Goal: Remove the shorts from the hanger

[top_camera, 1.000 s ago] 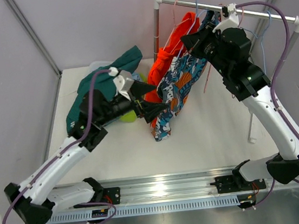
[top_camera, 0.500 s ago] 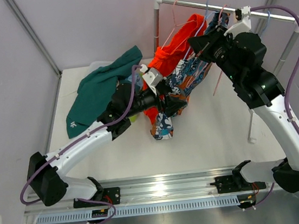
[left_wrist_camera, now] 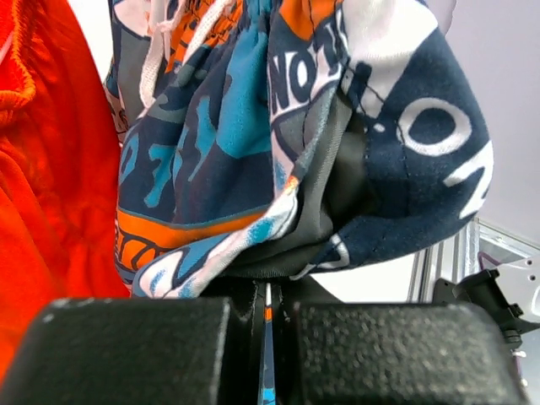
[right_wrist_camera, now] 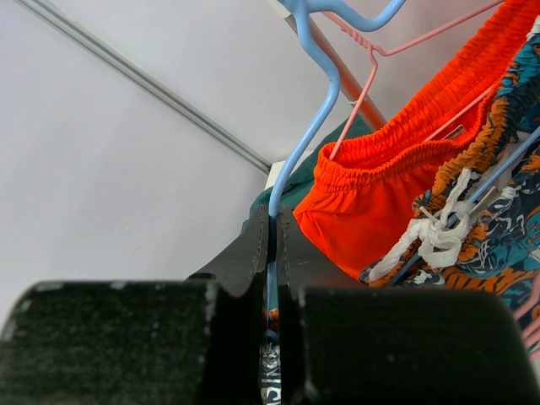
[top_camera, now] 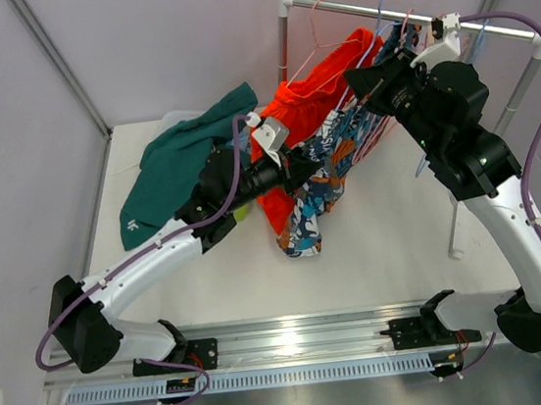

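Clamped shut on a fold of the printed shorts (top_camera: 314,197) with the left hand (left_wrist_camera: 267,295), above the bench (top_camera: 383,233) centre, likely to drag them free; pinched tight on the blue hanger (right_wrist_camera: 305,139) with the right hand (right_wrist_camera: 272,245), far right, steadying it.

Left arm (top_camera: 140,268) runs low from its base at the near left and stretches out toward the far right, ending around the middle with the wrist roughly level. Left gripper (top_camera: 311,171) points right, jaws pinched down on a fold of the print shorts (left_wrist_camera: 211,169). The wrist cam shows just a sliver between the fingers (left_wrist_camera: 143,346). Right arm (top_camera: 509,213) stands tall from the near right, elbow bent up high, forearm angled left. Right gripper (top_camera: 354,80) sits up there too, clamped tight on the wire of the blue hanger (right_wrist_camera: 308,135).
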Robot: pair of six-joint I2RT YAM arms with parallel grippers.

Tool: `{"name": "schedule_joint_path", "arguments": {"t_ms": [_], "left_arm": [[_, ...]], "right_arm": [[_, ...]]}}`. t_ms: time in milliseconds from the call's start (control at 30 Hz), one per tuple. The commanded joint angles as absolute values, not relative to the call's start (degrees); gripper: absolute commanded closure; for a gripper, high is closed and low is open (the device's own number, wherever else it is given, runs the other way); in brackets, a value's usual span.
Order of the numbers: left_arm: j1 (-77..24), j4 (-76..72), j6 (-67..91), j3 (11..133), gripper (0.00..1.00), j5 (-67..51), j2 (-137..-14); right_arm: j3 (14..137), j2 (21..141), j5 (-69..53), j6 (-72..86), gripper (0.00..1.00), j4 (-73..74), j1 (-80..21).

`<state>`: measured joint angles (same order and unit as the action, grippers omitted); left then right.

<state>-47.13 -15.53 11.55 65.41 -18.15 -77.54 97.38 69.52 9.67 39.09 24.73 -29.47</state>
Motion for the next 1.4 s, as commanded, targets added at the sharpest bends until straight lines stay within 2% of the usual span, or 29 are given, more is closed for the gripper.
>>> {"name": "schedule_joint_path", "arguments": {"t_ms": [0, 233, 400, 633, 833, 900, 1133, 1267, 1367], "left_arm": [[-47.46, -21.26, 12.21, 63.91, 1.00, -18.54, -74.01], [-53.16, -23.99, 13.62, 50.11, 1.00, -15.40, -62.59], [-61.25, -25.31, 15.20, 34.57, 1.00, -9.42, -55.73], [-64.34, -26.10, 16.87, 29.00, 1.00, -6.68, -52.73], [-64.34, -25.84, 15.91, 32.86, 1.00, -8.35, -56.95], [-64.34, -25.49, 16.43, 34.09, 1.00, -4.34, -59.05], [-63.99, -14.00, 12.40, 55.17, 1.00, 12.29, -69.94], [-61.97, -6.34, 10.28, 72.97, 1.00, 15.38, -79.26], [-60.47, -2.73, 11.42, 77.59, 1.00, 15.82, -83.75]], "right_arm": [[98.09, 68.46, 10.63, 38.67, 1.00, 19.87, -29.53], [104.92, 73.11, 9.06, 37.62, 1.00, 21.00, -26.55], [109.95, 75.85, 7.91, 37.00, 1.00, 22.41, -23.91], [108.55, 75.59, 6.07, 39.28, 1.00, 22.32, -20.13], [106.44, 74.97, 3.69, 41.74, 1.00, 21.71, -18.63], [105.65, 74.45, 2.64, 42.62, 1.00, 21.62, -18.63], [97.49, 69.27, -4.21, 51.75, 1.00, 17.76, -21.69], [95.45, 67.06, -5.80, 57.03, 1.00, 17.49, -24.78], [95.01, 65.31, -6.94, 60.72, 1.00, 17.40, -25.31]]}}
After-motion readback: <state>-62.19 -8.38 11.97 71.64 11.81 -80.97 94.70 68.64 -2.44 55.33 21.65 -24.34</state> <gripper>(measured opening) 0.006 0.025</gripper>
